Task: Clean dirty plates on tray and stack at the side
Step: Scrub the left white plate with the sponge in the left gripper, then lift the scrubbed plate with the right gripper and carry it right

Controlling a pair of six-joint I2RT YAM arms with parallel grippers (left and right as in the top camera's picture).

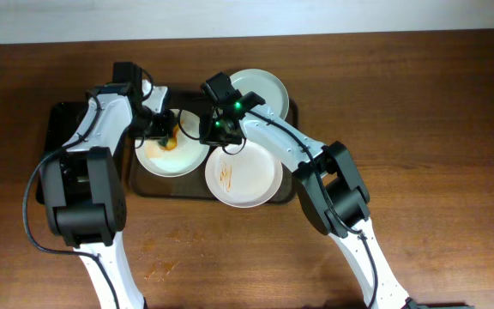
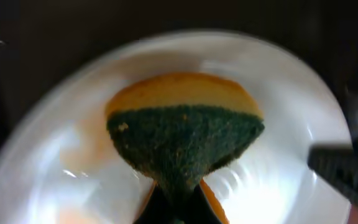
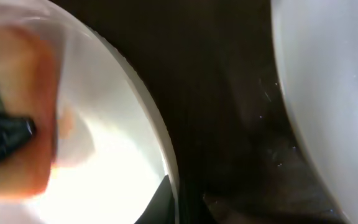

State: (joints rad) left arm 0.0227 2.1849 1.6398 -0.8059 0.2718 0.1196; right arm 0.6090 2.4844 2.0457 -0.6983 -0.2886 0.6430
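Three white plates lie on the dark-brown tray (image 1: 288, 196): a left plate (image 1: 183, 159), a front plate (image 1: 244, 176) with orange-brown streaks, and a back-right plate (image 1: 262, 89). My left gripper (image 1: 165, 129) is shut on a yellow and green sponge (image 2: 185, 143) and presses it onto the left plate (image 2: 278, 186), green side showing. My right gripper (image 1: 218, 129) is shut on that plate's right rim (image 3: 166, 155), with one finger on each side (image 3: 182, 202). In the right wrist view the sponge (image 3: 23, 124) shows at the left and another plate (image 3: 328, 93) at the right.
A smaller black tray (image 1: 57, 129) lies left of the brown tray, partly under my left arm. Both arms cross over the tray's back half. Bare wooden table (image 1: 418, 103) lies to the right and in front.
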